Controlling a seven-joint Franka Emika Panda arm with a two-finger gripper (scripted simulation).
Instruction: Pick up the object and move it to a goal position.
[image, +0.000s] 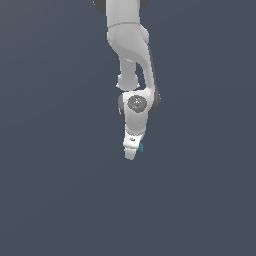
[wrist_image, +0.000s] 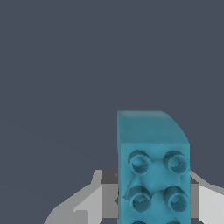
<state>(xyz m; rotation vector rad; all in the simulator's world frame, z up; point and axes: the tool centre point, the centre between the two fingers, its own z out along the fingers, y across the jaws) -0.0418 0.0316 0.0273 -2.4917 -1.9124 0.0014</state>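
Note:
The object (wrist_image: 153, 170) is a teal-blue block with round studs on one face. It fills the space between my two white fingers (wrist_image: 89, 203) in the wrist view. From the exterior view only a sliver of the object (image: 141, 147) peeks out beside my white gripper (image: 132, 151), which points downward at the end of the arm and is shut on it. Whether the block touches the grey surface or hangs above it cannot be told. No goal marker shows in either view.
A plain dark grey surface (image: 55, 190) fills both views. The white arm (image: 131, 45) comes down from the top middle of the exterior view.

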